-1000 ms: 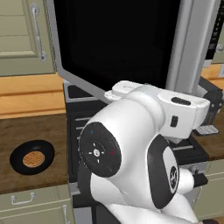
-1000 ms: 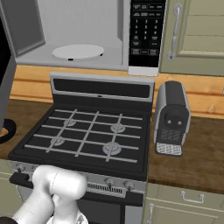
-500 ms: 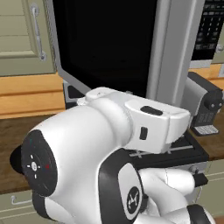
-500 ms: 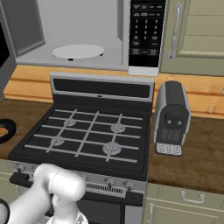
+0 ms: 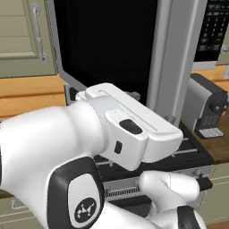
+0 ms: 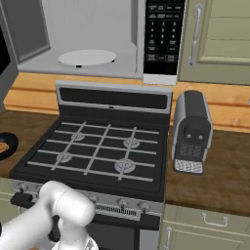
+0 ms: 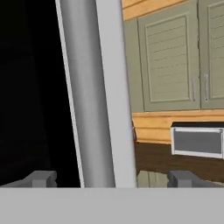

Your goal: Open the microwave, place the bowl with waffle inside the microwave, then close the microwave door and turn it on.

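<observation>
The microwave [image 6: 78, 39] stands open above the stove, its white turntable [image 6: 88, 57] bare and its black keypad [image 6: 163, 34] on the right. The microwave door [image 5: 172, 58] is swung wide, black glass [image 5: 103, 44] facing the base. In the hand view the door's silver frame [image 7: 94, 87] rises just beyond my open gripper [image 7: 111, 179], with nothing between the fingertips [image 7: 41, 178]. At the far left edge of the counter, a sliver of the black bowl [image 6: 7, 141] shows with the waffle [image 6: 2, 147] in it.
A black gas stove [image 6: 97, 151] lies below the microwave. A grey coffee machine [image 6: 192, 132] stands on the wooden counter to its right. Beige cabinets [image 7: 175, 61] flank the microwave. My own white arm [image 5: 67, 147] blocks the lower half of the left base view.
The arm has swung left and toward the left camera, now covering the counter spot where the bowl showed. The door has swung further open; the gripper opening is unchanged.
</observation>
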